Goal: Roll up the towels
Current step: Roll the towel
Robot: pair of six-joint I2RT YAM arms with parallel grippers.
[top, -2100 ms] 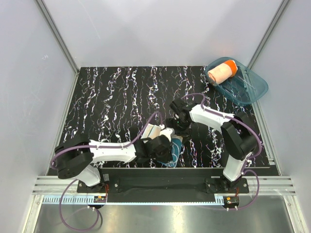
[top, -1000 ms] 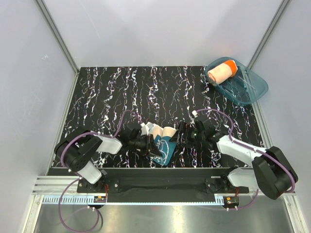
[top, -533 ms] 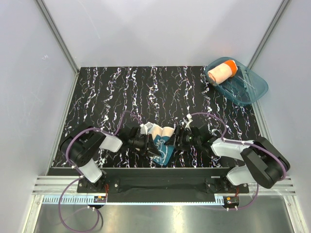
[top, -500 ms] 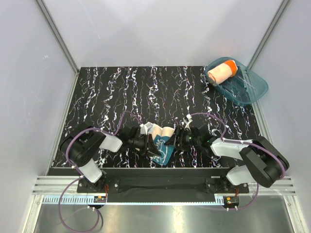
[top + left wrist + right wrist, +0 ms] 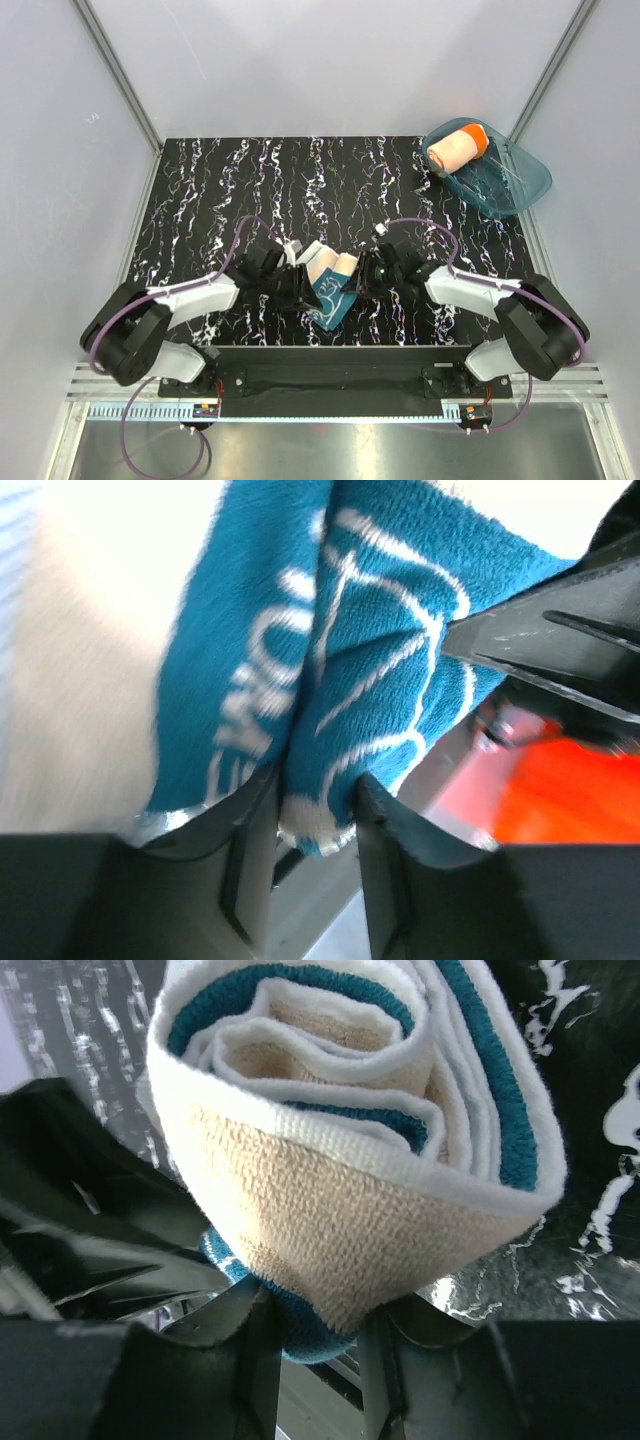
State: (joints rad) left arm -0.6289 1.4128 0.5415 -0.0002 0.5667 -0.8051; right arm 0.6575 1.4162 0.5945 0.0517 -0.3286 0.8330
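Note:
The teal-blue towel [image 5: 328, 290] is a loose roll at the near middle of the black mat, held between both grippers. My left gripper [image 5: 305, 285] is opening around a fold at its left end. In the left wrist view the teal cloth [image 5: 380, 680] fills the gap of that gripper [image 5: 315, 830] and touches both fingers. My right gripper [image 5: 358, 280] is shut on the right end. The right wrist view has the spiral end of the roll [image 5: 350, 1180] sitting in that gripper [image 5: 315, 1345]. The orange towel [image 5: 455, 148] lies rolled in the tub at the far right.
The translucent teal tub [image 5: 510, 185] stands at the mat's far right corner. The black marbled mat [image 5: 250, 190] covers the table between grey walls. Both arms' purple cables loop near the towel.
The left gripper has carried the teal roll a little away from the near edge. The right gripper has closed on the roll's end. The left arm has stretched out more.

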